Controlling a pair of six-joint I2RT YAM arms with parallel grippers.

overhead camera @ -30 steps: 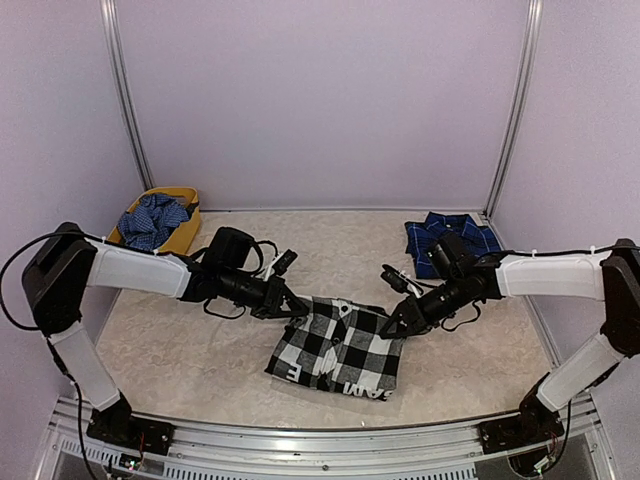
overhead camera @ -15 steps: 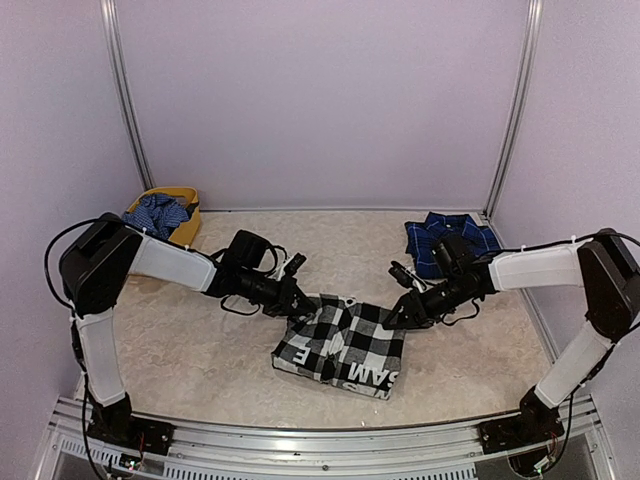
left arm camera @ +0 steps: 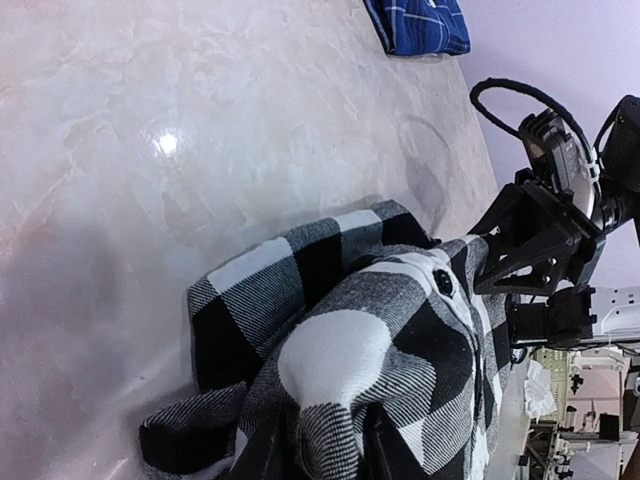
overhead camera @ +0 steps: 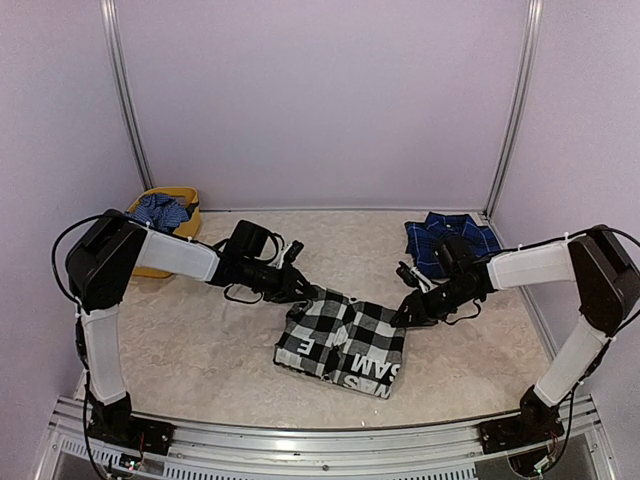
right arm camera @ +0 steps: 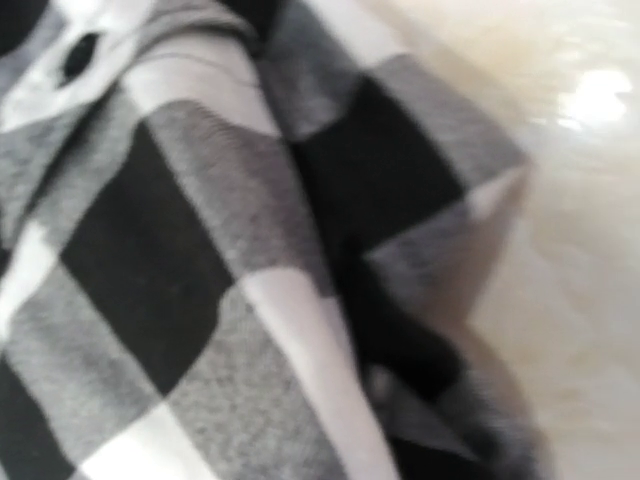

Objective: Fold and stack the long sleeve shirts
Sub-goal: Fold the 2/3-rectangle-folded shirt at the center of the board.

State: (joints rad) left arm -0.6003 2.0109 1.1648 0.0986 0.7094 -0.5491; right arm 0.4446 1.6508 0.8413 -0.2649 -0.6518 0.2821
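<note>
The black-and-white check shirt [overhead camera: 340,345] lies folded mid-table, its white lettering along the near edge. My left gripper [overhead camera: 303,295] is opening at the shirt's far left corner; in the left wrist view the cloth [left arm camera: 350,350] bunches between my fingers [left arm camera: 262,455]. My right gripper [overhead camera: 404,314] is at the far right corner, partly open at the cloth. The check cloth [right arm camera: 200,250] fills the blurred right wrist view and hides the fingers. The navy plaid shirt [overhead camera: 450,240] lies folded at the back right, and also shows in the left wrist view [left arm camera: 415,25].
A yellow basket [overhead camera: 188,222] holding blue patterned cloth [overhead camera: 158,212] stands at the back left. Metal frame posts rise at both back corners. The right arm's gripper [left arm camera: 540,260] shows across the shirt in the left wrist view. The table is pale marbled.
Both grippers have moved toward the far side of the table, taking the shirt's far edge with them. The shirt has shifted back and looks more compact.
</note>
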